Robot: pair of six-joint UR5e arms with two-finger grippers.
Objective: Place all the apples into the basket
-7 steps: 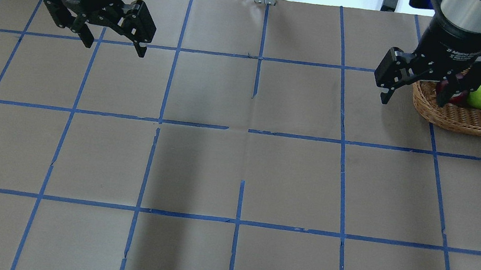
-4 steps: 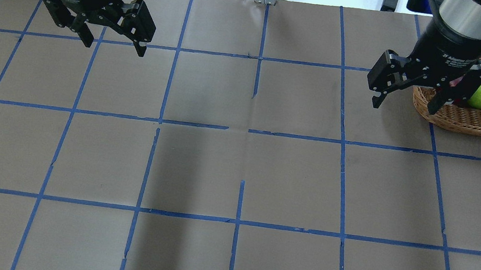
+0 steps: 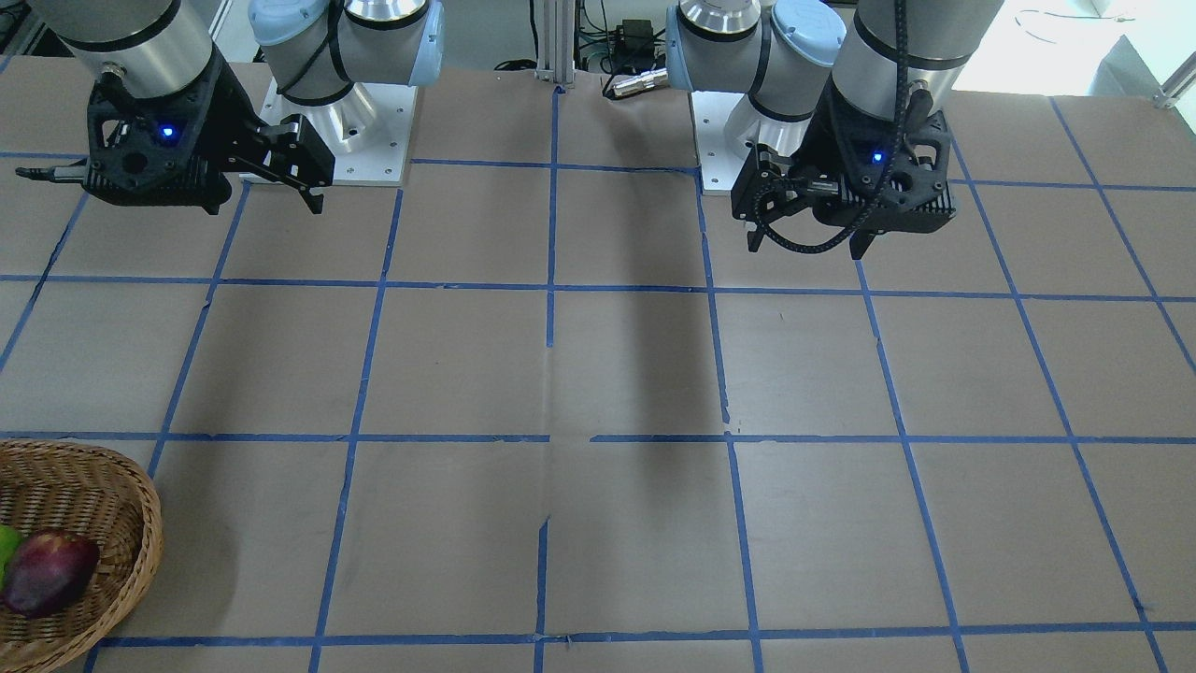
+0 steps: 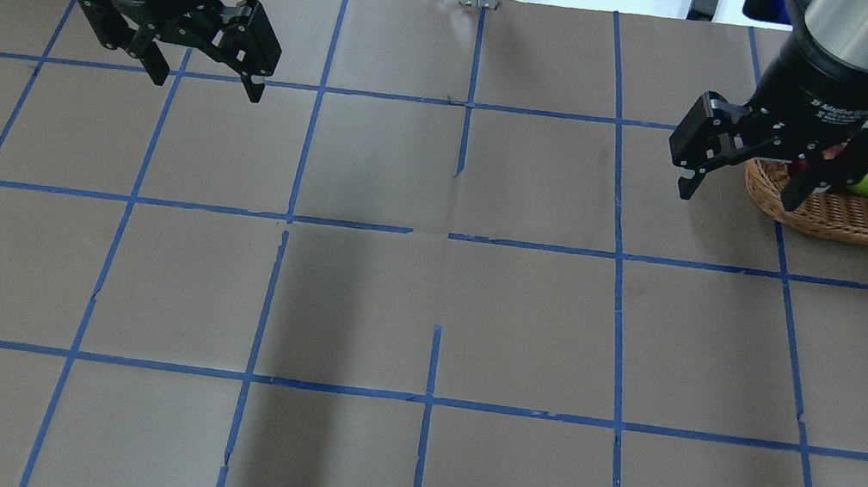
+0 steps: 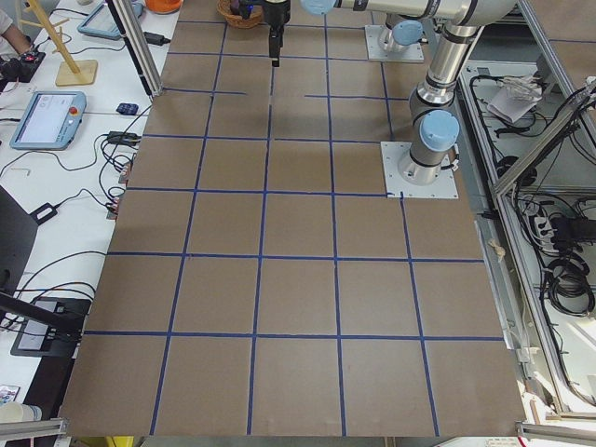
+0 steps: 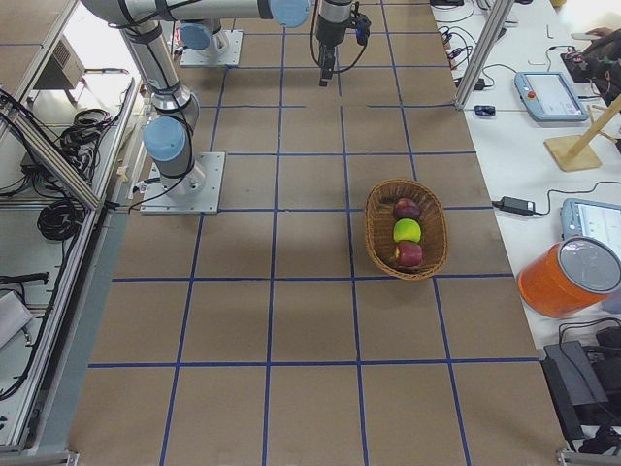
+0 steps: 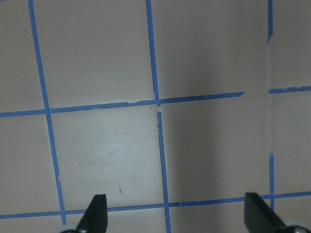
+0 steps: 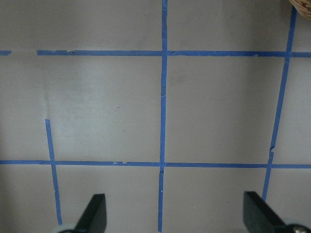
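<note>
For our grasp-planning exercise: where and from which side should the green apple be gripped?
Probably from above, pinching the green apple's two free sides facing the basket's long walls; the red apple and maroon apple crowd its other sides.

Flat brown paper table cover (image 7: 97,63) with a grid of thin blue tape lines (image 7: 154,58), seen from straight above.
The two black fingertips (image 7: 96,213) of the left gripper (image 7: 177,217) show at the bottom edge, wide apart, with only paper and tape between them. One vertical strip is broken and slightly shifted at the middle crossing. A soft darker shadow (image 7: 214,145) lies on the right half.
</note>
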